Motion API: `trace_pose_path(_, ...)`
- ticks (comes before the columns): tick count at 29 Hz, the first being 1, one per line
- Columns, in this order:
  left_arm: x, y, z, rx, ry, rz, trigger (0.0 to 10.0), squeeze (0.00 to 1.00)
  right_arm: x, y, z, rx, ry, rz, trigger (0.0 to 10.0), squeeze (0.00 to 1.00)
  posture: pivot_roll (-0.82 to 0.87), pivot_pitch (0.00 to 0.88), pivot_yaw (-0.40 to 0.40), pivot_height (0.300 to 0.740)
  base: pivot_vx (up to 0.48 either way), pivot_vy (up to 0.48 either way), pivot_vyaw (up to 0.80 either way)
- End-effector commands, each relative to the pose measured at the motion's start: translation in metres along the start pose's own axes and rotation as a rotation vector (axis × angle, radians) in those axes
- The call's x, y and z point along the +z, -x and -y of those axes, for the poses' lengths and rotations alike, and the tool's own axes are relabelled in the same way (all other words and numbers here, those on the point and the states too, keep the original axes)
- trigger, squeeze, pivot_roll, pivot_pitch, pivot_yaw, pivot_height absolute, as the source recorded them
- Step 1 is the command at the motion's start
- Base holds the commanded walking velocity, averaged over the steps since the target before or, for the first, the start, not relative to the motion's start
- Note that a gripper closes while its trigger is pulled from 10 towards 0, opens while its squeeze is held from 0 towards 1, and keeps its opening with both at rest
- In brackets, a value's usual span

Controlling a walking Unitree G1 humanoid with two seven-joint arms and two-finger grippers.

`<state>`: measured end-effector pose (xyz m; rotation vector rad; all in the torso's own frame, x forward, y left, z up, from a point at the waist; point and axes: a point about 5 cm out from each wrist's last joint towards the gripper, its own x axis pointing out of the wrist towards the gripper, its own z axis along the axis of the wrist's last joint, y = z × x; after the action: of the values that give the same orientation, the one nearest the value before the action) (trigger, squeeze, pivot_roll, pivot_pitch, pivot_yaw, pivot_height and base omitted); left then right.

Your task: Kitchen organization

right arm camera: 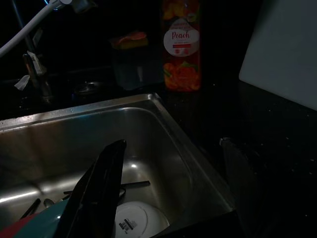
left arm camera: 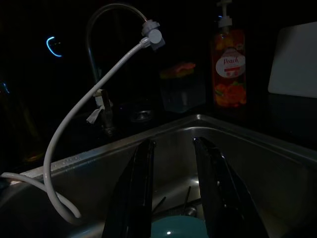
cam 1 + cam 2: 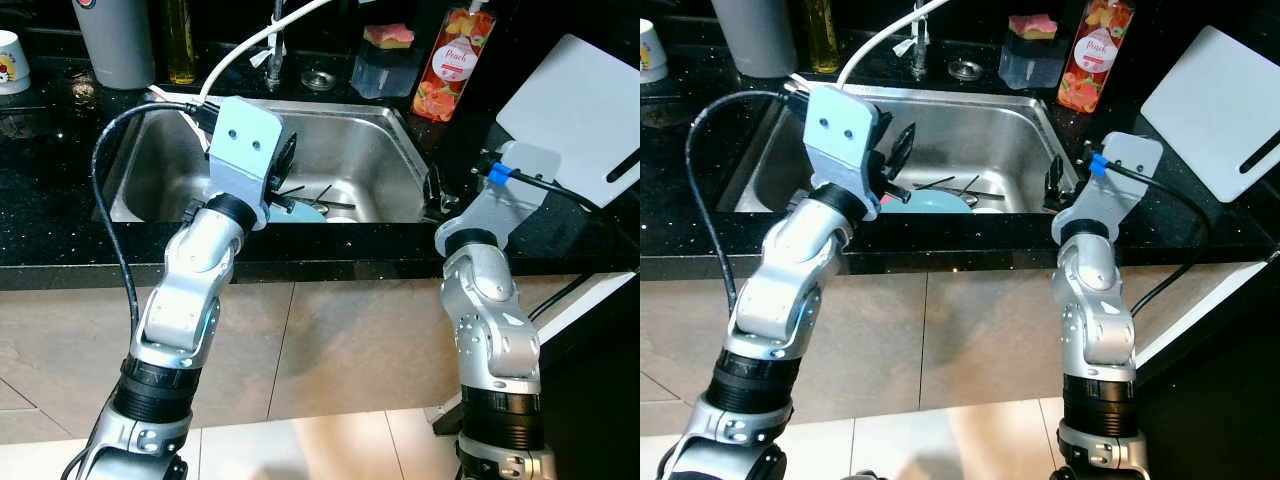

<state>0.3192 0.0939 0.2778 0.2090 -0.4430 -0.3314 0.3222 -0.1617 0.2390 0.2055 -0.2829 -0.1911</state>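
**Both pincers hanging over the sink, nothing gripped**

I am holding the left pincer [image 2: 173, 188] above the sink's [image 3: 380, 150] near edge, fingers parted and empty, pointing about level above the teal bowl [image 3: 928, 203] on the basin floor, probably my first pickup. I am keeping the right pincer [image 1: 168, 193] spread wide and empty over the basin's right front corner, one finger inside the wall, the other over the counter [image 3: 50, 220]. Dark utensils [image 3: 950, 186] and a white plate [image 1: 133, 218] are lying beside the bowl. Along the counter's back edge are standing the peach soap bottle [image 3: 452, 62] and sponge holder [image 3: 385, 55]; the white cutting board [image 3: 580, 110] is sitting at the right end. My arms are hiding much of the basin, and both wrist views are dim.
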Motion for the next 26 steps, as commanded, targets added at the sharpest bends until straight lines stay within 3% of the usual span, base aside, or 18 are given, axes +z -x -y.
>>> trace_pose_path(1,-0.0005,-0.0022,0.0051,-0.017,0.018,-0.013,10.0,0.00,0.0033,-0.0005,0.0045,-0.021,-0.009,0.017,10.0,0.00,0.21,0.058,-0.106,0.740,0.000,0.000,0.00)
trace_pose_path(26,-0.0006,-0.0031,0.0074,-0.024,0.035,-0.018,10.0,0.00,0.0016,-0.0001,-0.0002,-0.009,-0.001,0.011,10.0,0.00,0.21,0.046,-0.104,0.740,0.000,0.000,0.00)
